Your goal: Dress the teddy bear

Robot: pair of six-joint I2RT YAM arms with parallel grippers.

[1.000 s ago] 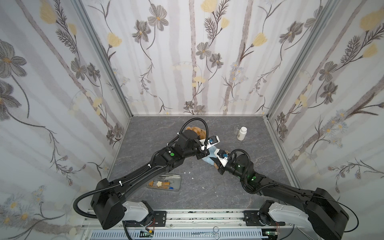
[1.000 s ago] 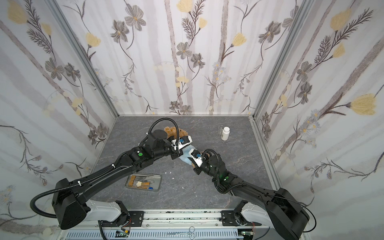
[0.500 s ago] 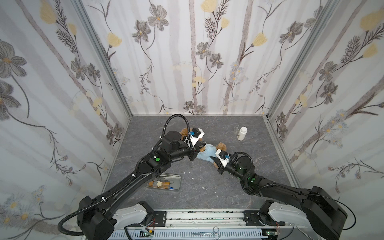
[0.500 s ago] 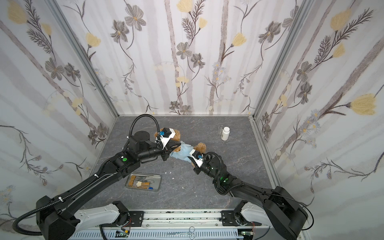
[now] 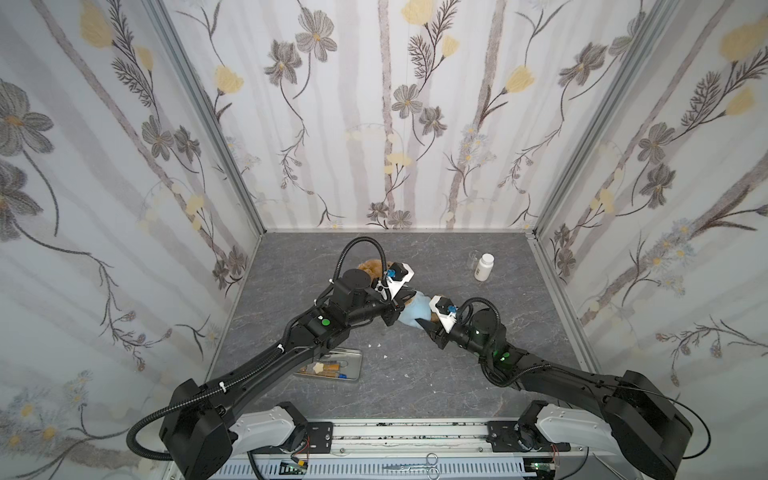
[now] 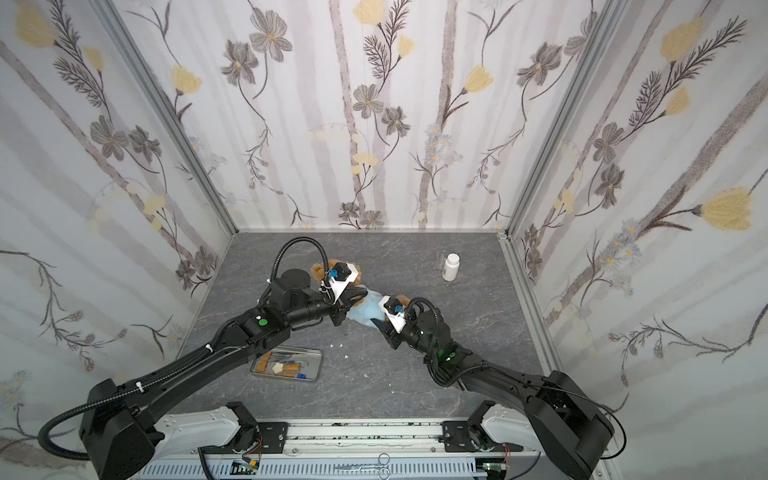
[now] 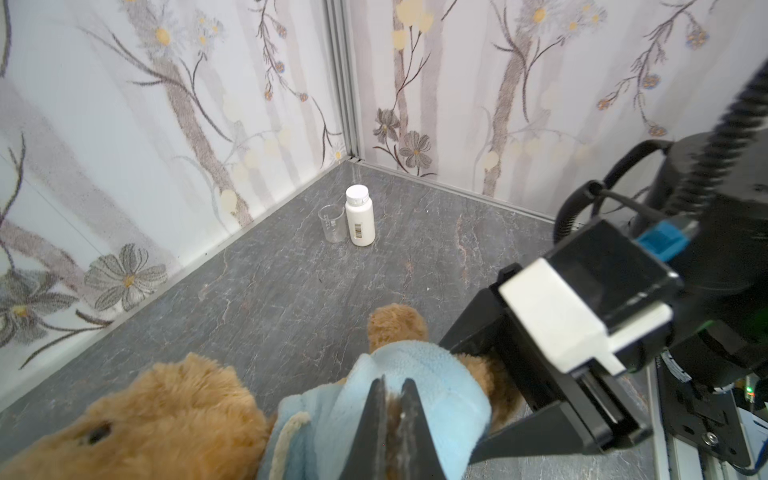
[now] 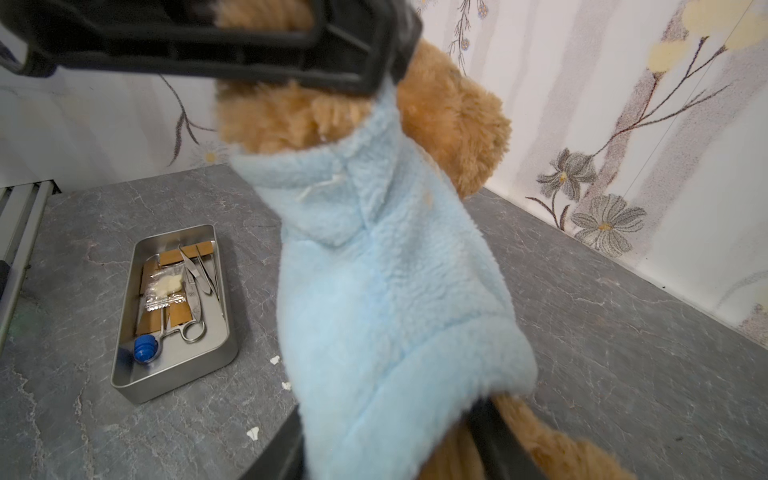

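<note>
1. We find the teddy bear (image 5: 371, 266) stretched between the two arms over the middle of the surface (image 5: 419, 374). Its head points toward the far left and its legs toward the near right.
2. Its blue shirt (image 8: 395, 270) already covers the body, with bare fur showing at the head end and below the hem.
3. The left gripper (image 7: 394, 384) has its jaws pressed together on a fold of the shirt toward the collar end.
4. The right gripper (image 8: 386, 411) has its jaws spread, one on each side of the hem, with a furry leg between them. We cannot quite tell whether either jaw touches the fabric.
5. The bear's long axis therefore runs from one gripper to the other. The hem lies straight ahead of the right gripper, which is the arm nearer the lower end.
6. We judge that the next move is a fresh grip or tug at the hem along that axis. It would pull away from the left pinch, which anchors the upper end.
</note>
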